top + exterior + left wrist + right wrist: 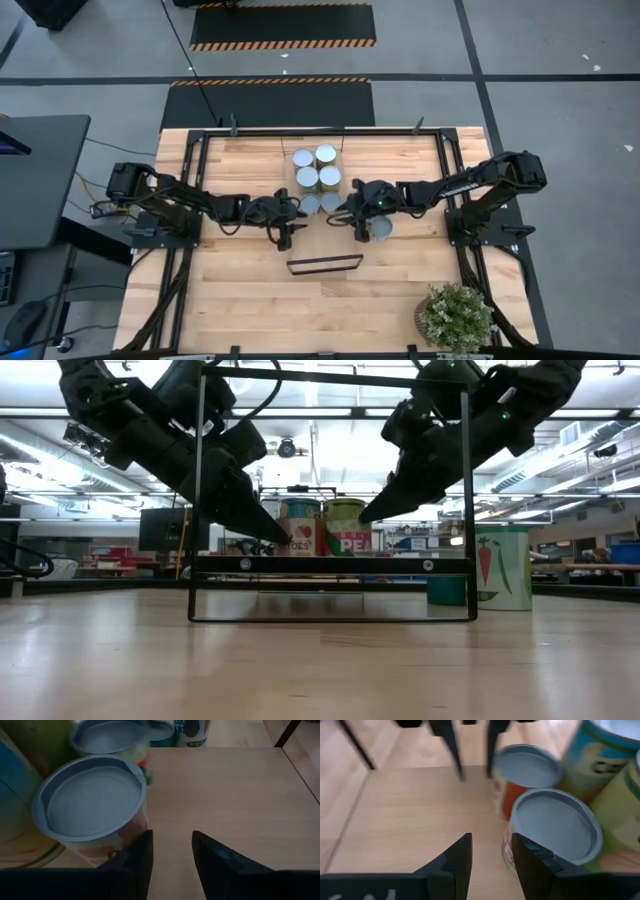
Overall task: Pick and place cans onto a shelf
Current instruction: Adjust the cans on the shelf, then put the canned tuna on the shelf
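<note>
While both end effectors, the left end effector (287, 222) and the right end effector (345, 213), are hovering part open and empty above the shelf (230, 785), I am eyeing the cans (316, 178) clustered there: rigid, likely slick-walled, best pinched mid-side, on smooth wood over the bench (250, 290).

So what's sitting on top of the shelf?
Six cans stand on the shelf, clustered together. The left gripper and right gripper partly cover the nearest two. Their contents can't be seen.

Overhead, table-level, two close wrist views
</note>
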`<action>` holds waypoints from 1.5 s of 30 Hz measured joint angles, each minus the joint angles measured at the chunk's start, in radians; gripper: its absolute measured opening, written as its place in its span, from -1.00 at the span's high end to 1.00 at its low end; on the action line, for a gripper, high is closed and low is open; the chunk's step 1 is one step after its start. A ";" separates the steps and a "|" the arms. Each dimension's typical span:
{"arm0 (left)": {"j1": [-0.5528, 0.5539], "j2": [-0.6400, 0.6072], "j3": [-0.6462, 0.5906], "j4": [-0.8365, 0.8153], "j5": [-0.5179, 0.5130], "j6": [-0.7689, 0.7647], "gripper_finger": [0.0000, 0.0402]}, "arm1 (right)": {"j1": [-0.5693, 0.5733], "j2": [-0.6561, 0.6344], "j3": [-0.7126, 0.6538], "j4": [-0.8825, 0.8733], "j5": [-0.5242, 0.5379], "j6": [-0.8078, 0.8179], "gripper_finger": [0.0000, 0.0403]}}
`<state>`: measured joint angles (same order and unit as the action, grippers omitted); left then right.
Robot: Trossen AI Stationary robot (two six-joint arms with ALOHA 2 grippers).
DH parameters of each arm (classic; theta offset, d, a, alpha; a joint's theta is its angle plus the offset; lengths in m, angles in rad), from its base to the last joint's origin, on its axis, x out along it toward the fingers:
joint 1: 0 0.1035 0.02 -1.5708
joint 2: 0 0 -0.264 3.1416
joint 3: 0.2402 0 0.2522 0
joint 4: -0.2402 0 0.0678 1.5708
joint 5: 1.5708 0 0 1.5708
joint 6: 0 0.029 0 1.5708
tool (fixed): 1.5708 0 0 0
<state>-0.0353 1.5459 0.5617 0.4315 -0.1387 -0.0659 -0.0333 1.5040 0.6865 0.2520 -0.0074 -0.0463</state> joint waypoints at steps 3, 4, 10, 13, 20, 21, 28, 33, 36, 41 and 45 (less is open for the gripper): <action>-0.001 0.000 0.000 0.002 -0.014 -0.006 0.29 | -0.019 0.000 0.000 0.000 0.026 0.022 0.28; -0.001 0.000 0.000 0.002 -0.016 -0.011 0.29 | -0.023 0.000 0.000 -0.001 0.030 0.027 0.28; -0.005 -0.010 0.000 -0.007 0.041 -0.026 0.29 | -0.001 -0.023 0.000 -0.038 0.000 0.019 0.28; -0.018 -0.030 0.000 -0.025 0.065 -0.019 0.29 | 0.014 -0.051 0.000 -0.083 -0.001 0.019 0.28; -0.027 -0.091 0.000 -0.102 0.047 -0.036 0.29 | 0.031 -0.127 0.001 -0.309 0.108 0.097 0.28; -0.027 -0.091 0.000 -0.107 0.047 -0.042 0.29 | 0.031 -0.135 0.001 -0.345 0.121 0.105 0.28; -0.027 -0.108 -0.001 -0.163 0.046 -0.053 0.29 | 0.004 -0.144 0.025 -0.524 0.178 0.177 0.21; -0.024 -0.145 0.003 -0.168 0.046 -0.053 0.29 | -0.009 -0.115 0.112 -0.620 0.174 0.183 0.05; -0.024 -0.159 0.005 -0.205 0.046 -0.059 0.29 | -0.010 -0.113 0.159 -0.712 0.169 0.181 -0.04; -0.030 -0.217 0.003 -0.315 0.037 -0.061 0.29 | -0.001 -0.108 0.216 -0.817 0.145 0.209 -0.17; -0.030 -0.260 0.003 -0.308 0.027 -0.054 0.29 | 0.030 -0.099 0.258 -0.891 0.125 0.239 -0.29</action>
<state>-0.0650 1.2857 0.5648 0.1237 -0.1116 -0.1196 -0.0036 1.4049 0.9443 -0.6386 0.1174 0.1932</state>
